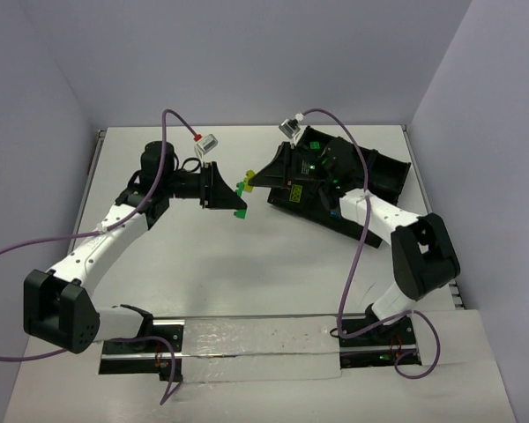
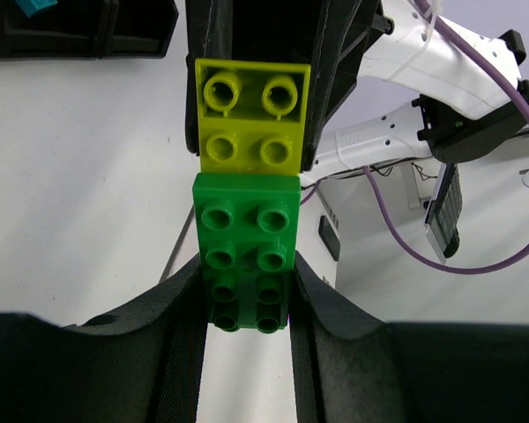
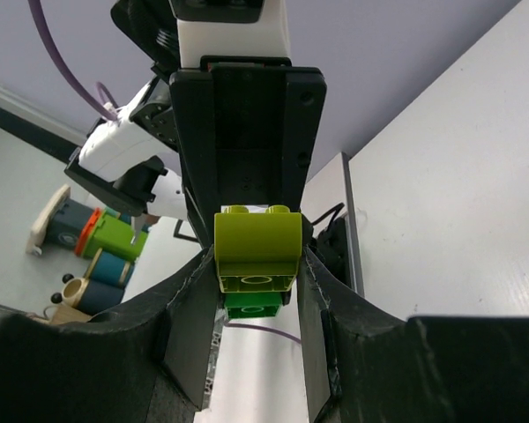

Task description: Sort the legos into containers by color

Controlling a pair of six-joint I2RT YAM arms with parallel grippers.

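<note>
Cyan brick [image 2: 35,5] (top-left corner) partly offscreen

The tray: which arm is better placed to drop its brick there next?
Right. The right gripper holds the yellow brick beside the tray; the left gripper, on the green brick, is farther off.

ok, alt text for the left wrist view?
A green lego, clamped in the left gripper at the bottom, butts against a yellow lego gripped by the right gripper above it. Behind are the white table and, top left, the black tray with a cyan brick in it.
</note>
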